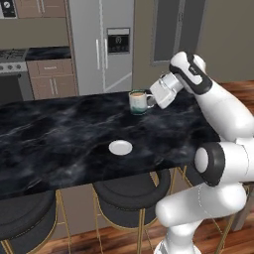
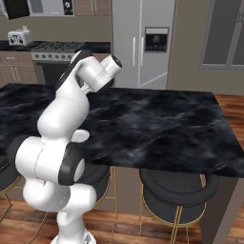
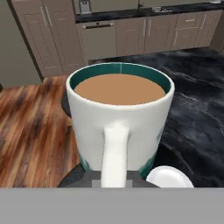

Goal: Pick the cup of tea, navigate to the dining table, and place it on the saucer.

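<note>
The cup of tea (image 1: 139,101) is white with a teal-green band and holds light brown liquid. It stays upright over the far side of the dining table (image 1: 59,134), whose top is black marble. My gripper (image 1: 151,100) is shut on the cup's handle from the right. In the hand view the cup (image 3: 120,113) stands close in front, with its handle between my gripper's (image 3: 110,178) dark fingertips. The saucer (image 1: 120,147), small, round and white, lies bare on the table nearer the front edge. It also peeks out at the saucer's rim (image 3: 169,177) below the cup and beside my arm (image 2: 81,136).
Round dark stools (image 1: 130,196) on gold legs stand under the table's near edge. Behind the table are a steel fridge (image 1: 101,44), a stove (image 1: 12,69), wood cabinets and a toaster (image 2: 20,36) on the back counter. The table ends at its right edge (image 2: 228,138).
</note>
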You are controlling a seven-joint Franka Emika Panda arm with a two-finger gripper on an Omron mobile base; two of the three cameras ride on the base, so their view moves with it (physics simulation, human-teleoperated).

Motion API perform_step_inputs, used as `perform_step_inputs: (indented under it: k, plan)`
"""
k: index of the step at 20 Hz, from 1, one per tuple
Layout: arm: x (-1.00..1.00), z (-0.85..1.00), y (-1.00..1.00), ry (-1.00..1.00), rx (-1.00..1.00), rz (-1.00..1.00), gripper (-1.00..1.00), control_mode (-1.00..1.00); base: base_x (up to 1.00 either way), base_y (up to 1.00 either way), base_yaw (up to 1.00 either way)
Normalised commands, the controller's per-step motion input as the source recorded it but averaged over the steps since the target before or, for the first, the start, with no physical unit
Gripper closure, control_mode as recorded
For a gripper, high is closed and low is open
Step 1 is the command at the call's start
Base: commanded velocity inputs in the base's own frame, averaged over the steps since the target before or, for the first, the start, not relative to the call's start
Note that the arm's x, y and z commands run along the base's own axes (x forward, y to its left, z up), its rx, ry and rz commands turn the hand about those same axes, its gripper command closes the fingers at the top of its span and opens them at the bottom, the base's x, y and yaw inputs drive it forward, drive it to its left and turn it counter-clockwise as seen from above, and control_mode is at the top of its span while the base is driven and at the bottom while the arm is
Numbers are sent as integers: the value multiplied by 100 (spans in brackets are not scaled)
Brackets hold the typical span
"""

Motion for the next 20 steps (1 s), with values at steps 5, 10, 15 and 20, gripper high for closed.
perform_step_inputs:
  k: [5,10,15,20]
  plan:
    - [1,-95,0,0,0,-1,100,-100,0,0,0]
    - [24,-100,10,0,0,-1,100,-100,0,0,0]
    - [50,-92,15,0,0,0,100,-100,0,0,0]
    - [59,-28,2,0,1,0,100,-100,0,0,0]
